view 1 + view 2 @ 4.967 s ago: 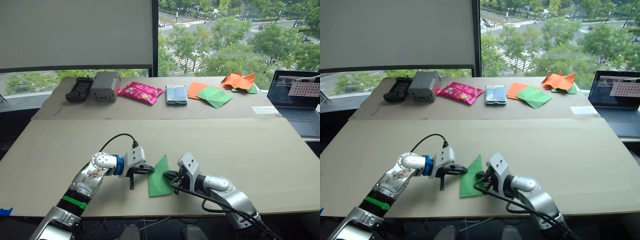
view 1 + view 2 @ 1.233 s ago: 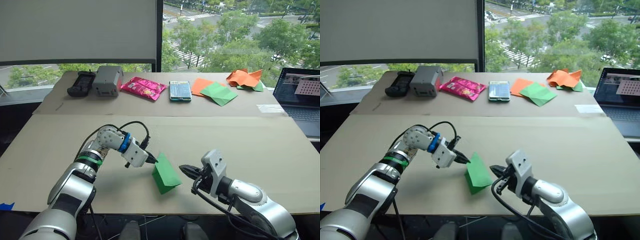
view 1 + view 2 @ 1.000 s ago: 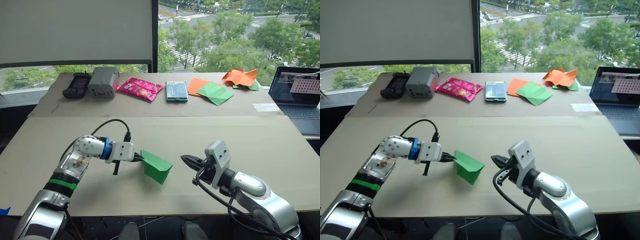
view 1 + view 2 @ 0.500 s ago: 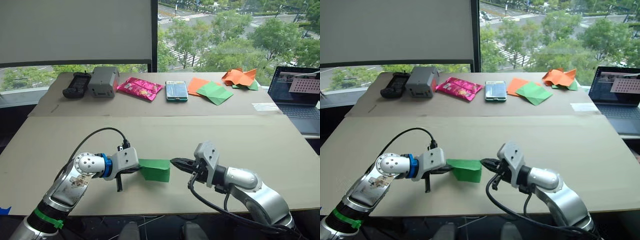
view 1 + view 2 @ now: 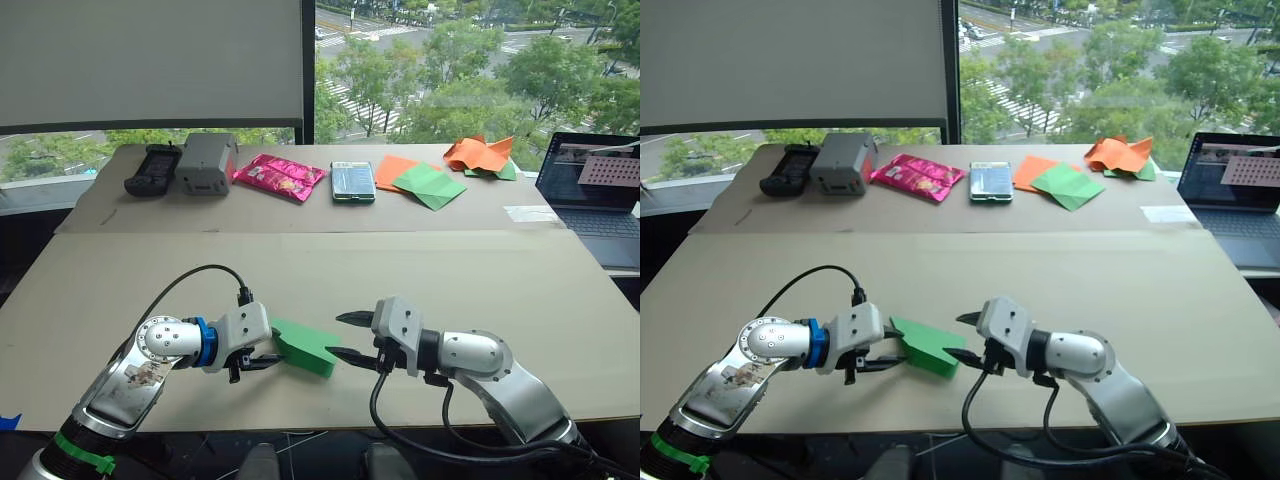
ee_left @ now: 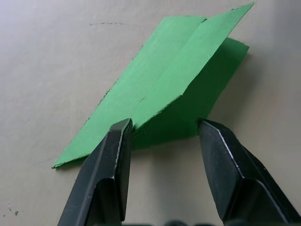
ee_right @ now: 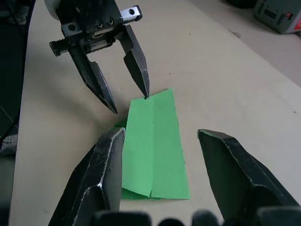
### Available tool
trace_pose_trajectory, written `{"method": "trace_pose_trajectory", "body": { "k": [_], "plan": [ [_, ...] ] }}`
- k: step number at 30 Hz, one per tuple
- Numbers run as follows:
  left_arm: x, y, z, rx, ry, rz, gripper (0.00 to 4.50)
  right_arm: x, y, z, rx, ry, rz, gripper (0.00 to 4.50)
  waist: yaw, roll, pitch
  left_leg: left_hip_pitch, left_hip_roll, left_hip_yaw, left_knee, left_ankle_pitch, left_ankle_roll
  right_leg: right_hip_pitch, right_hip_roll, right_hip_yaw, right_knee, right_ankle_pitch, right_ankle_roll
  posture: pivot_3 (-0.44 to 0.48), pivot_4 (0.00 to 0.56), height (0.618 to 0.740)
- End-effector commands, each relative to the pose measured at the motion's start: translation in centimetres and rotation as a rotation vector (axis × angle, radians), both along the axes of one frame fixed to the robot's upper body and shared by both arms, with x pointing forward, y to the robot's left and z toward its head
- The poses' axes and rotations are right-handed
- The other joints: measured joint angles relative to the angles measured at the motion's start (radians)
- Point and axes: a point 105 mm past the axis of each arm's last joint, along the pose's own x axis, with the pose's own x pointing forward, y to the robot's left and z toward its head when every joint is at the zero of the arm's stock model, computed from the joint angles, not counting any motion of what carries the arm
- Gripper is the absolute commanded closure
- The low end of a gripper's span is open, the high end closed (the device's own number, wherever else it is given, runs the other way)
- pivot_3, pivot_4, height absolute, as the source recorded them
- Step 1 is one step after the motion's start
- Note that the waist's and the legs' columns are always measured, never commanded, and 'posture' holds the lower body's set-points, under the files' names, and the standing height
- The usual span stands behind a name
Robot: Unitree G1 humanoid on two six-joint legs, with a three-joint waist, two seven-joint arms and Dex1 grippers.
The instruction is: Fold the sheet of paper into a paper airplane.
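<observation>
Here, in the head camera's views, the paper airplane [image 5: 303, 346] is lying on the tan table [image 5: 520, 290] directly between the two grippers, a narrow bright green wedge of layered flaps. The left gripper [image 5: 262, 358] is sitting at its one end with fingers spread and nothing pinched, and the right gripper [image 5: 345, 336] is facing it from the other end, one finger above and one near the paper's edge, also spread wide. In the left wrist view, the two black fingers [image 6: 109, 174] are standing apart around the near end of the wedge [image 6: 174, 89]; one fingertip looks to be touching or just beside the raised flap edge, the other is just off the paper's far side, so it is bracketing rather than gripping. In the right wrist view, its own fingers [image 7: 106, 174] are straddling the broad end of the folded paper [image 7: 155, 146], with the other gripper [image 7: 126, 89] poised at the narrow end beyond. The paper is probably feather-light, thin and springy, so flaps are likely wanting to lift open and the whole piece is apt to slide on the smooth table. A pinch across the stacked layers near the central crease would probably hold best.
</observation>
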Motion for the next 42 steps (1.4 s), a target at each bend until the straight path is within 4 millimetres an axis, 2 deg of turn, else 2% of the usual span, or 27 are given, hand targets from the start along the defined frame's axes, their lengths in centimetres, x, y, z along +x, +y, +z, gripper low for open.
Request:
{"method": "trace_pose_trajectory", "body": {
  "k": [1,6,10,15,17,18,24,30,42],
  "plan": [
    [-0.2,1.0,2.3,-0.08,0.008,0.007,2.34,-0.4,0.7,-0.3,-0.01,-0.057,0.036,1.65,0.002,0.0,0.0,0.0,0.0,0.0,0.0,0.0,0.0,0.0,0.0,0.0,0.0,0.0,0.0,0.0,0.15,0.718],
    [0.3,3.5,2.5,-0.138,0.099,0.03,2.34,0.5,1.4,-1.0,-0.007,-0.119,0.012,1.65,0.0,0.0,0.0,0.0,0.0,0.001,0.0,0.0,0.0,-0.001,-0.001,0.0,-0.001,0.0,0.0,0.0,0.15,0.718],
    [1.3,3.9,3.1,-0.225,0.111,0.055,2.34,1.4,1.8,-1.3,0.011,-0.147,-0.026,1.65,0.003,-0.001,0.0,0.0,0.0,0.001,0.0,0.0,0.0,-0.001,0.0,0.0,-0.001,0.0,0.0,0.0,0.15,0.718],
    [2.6,4.0,3.6,-0.295,0.108,0.064,3.86,1.7,2.1,-1.4,0.027,-0.147,-0.041,1.65,0.003,-0.002,-0.001,0.0,0.0,0.001,0.0,0.0,0.0,-0.001,0.0,0.0,0.003,0.0,0.0,0.0,0.15,0.718],
    [3.0,3.8,3.7,-0.314,0.116,0.053,4.5,1.7,2.1,-1.5,0.032,-0.14,-0.043,2.2,0.003,-0.002,-0.001,0.0,0.0,0.001,0.0,0.0,0.0,-0.001,0.0,0.0,0.005,0.0,0.0,0.0,0.15,0.718],
    [3.3,3.7,3.6,-0.312,0.114,0.048,4.5,1.7,2.1,-1.6,0.032,-0.134,-0.049,2.43,0.003,-0.002,-0.001,0.0,0.0,0.001,0.0,0.0,0.0,-0.001,0.001,0.0,0.006,0.0,0.0,0.0,0.15,0.718],
    [4.7,2.7,2.1,-0.274,0.119,0.013,4.5,2.0,2.0,-2.2,0.02,-0.119,-0.053,4.49,0.004,-0.002,-0.001,0.001,0.0,0.0,0.001,0.0,0.0,0.0,0.002,0.0,0.006,0.0,0.0,0.0,0.15,0.718],
    [5.5,1.6,0.7,-0.228,0.114,-0.033,4.5,1.8,2.0,-2.2,0.012,-0.115,-0.041,4.49,0.003,-0.002,-0.002,0.001,0.0,0.0,0.001,0.001,0.001,0.002,0.002,0.001,0.006,0.0,0.0,0.0,0.15,0.718],
    [4.6,1.2,-2.5,-0.108,0.124,-0.122,4.5,2.2,2.0,-2.1,0.0,-0.046,-0.045,4.49,0.003,-0.002,-0.002,0.002,0.0,0.0,0.001,0.001,0.001,0.004,0.003,0.001,0.007,0.0,0.0,0.0,0.15,0.718]
  ]
}}
